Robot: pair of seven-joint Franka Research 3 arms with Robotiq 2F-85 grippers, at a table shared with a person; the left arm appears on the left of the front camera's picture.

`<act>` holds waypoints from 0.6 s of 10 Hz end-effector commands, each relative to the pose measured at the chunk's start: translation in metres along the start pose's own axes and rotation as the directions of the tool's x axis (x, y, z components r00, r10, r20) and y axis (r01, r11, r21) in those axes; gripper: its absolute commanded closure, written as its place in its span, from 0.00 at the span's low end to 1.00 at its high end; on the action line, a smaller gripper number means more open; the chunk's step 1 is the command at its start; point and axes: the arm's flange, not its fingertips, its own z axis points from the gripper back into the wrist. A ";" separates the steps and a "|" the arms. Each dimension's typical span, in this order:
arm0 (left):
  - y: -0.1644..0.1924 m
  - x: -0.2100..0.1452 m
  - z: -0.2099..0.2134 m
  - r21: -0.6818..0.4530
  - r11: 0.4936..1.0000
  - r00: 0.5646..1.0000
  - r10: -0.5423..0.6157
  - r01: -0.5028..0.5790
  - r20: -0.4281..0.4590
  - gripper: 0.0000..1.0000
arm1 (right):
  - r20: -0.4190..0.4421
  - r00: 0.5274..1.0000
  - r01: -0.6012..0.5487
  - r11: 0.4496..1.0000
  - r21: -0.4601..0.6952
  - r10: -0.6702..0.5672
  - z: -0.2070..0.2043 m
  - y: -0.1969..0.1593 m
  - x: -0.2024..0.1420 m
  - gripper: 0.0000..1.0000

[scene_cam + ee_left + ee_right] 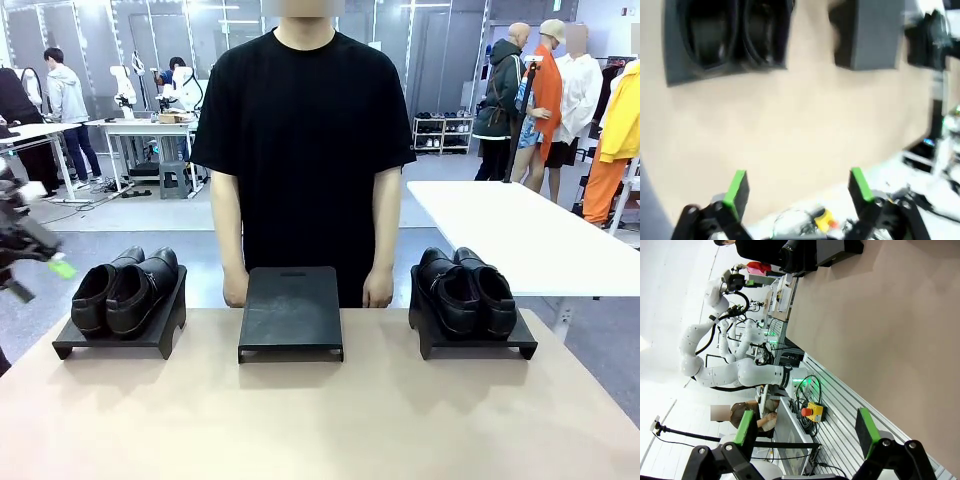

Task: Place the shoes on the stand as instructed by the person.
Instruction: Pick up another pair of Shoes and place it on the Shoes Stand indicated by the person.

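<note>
On the near side, the tan table (320,420) lies bare. The left gripper (797,187) hangs above it with jaws spread wide, holding nothing; the right gripper (807,427) is likewise wide open and empty beyond the table edge. Farther back stand three black stands: the left stand (120,335) carries one pair of shoes (125,290), the middle stand (291,312) carries nothing, the right stand (472,340) carries the other pair (468,290). Behind them the person (303,150) rests both hands at the table's far edge.
</note>
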 end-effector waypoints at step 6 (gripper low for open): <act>0.152 -0.109 0.026 -0.642 0.759 0.991 -0.035 0.111 0.130 0.00 | 0.003 1.000 -0.007 1.000 0.007 0.007 0.000 0.004 -0.002 0.00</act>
